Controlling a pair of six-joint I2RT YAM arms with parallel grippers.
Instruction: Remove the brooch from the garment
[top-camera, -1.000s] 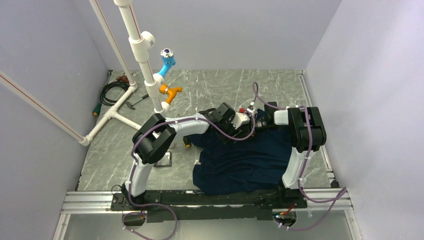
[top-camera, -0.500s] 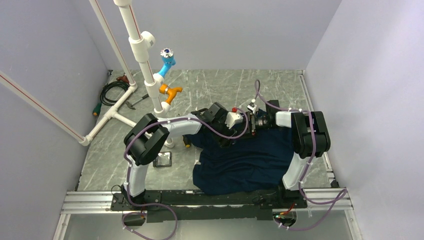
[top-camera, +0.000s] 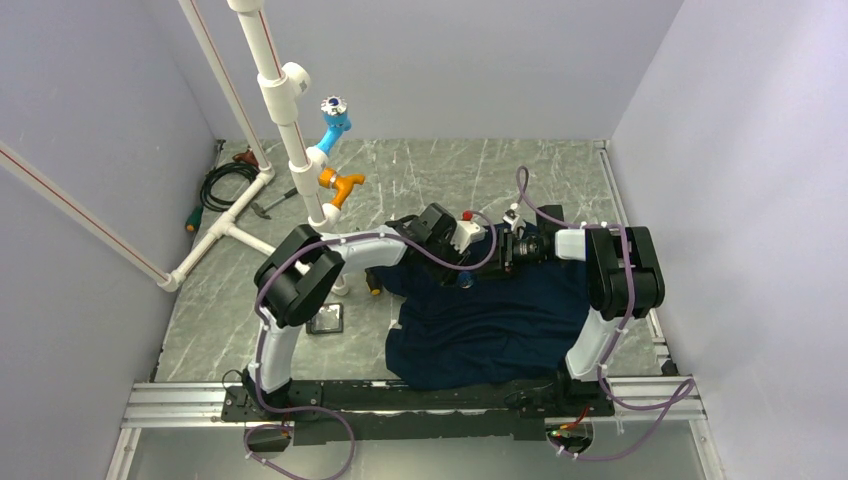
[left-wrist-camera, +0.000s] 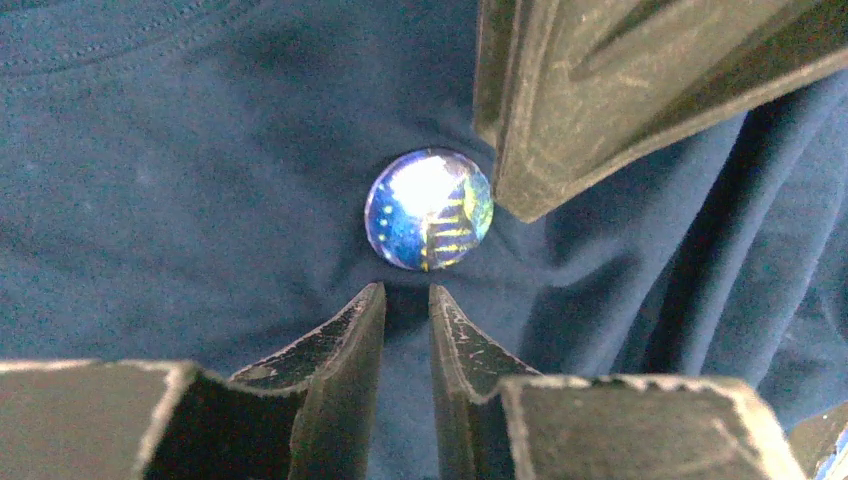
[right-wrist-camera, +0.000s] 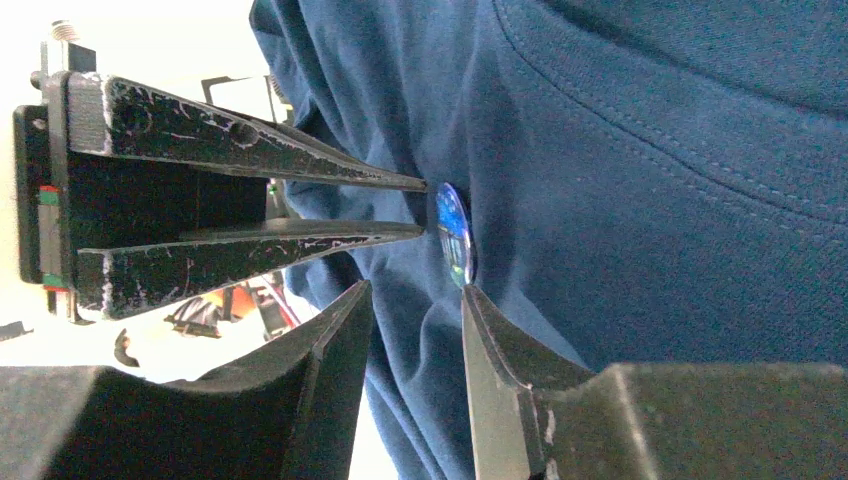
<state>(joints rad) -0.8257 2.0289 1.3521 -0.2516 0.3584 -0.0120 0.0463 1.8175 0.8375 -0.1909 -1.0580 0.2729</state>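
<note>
- The left gripper (left-wrist-camera: 405, 300) has its jaws only a narrow slit apart and grasps nothing. Its tips sit just below the brooch (left-wrist-camera: 428, 208), close to the disc's rim.
- The right gripper (right-wrist-camera: 415, 300) stands part-open, with blue cloth showing in the gap and one finger just beside the disc's edge. It does not hold the brooch.
- The brooch sits on the garment (top-camera: 480, 330) just below the collar seam. That is the shirt's far end, about mid-table (top-camera: 450, 170), and the rest of the shirt runs down to the near edge on the right half.
- Risk: the disc looks glossy and domed, so tips this close together could skate off it or nip only the cloth.
- Risk: all four fingers crowd one small spot, so a closing or turning move could knock the grippers together.
- Risk: if the cloth is not pinned when the brooch is pulled, the soft shirt would likely lift and bunch with it.
- Risk: the fastening behind the disc is hidden, so a straight tug might snag or tear the fabric.
- Containers: a small square tray sits on the table left of the shirt, so there is a possible place to put the brooch once it is off.
</note>
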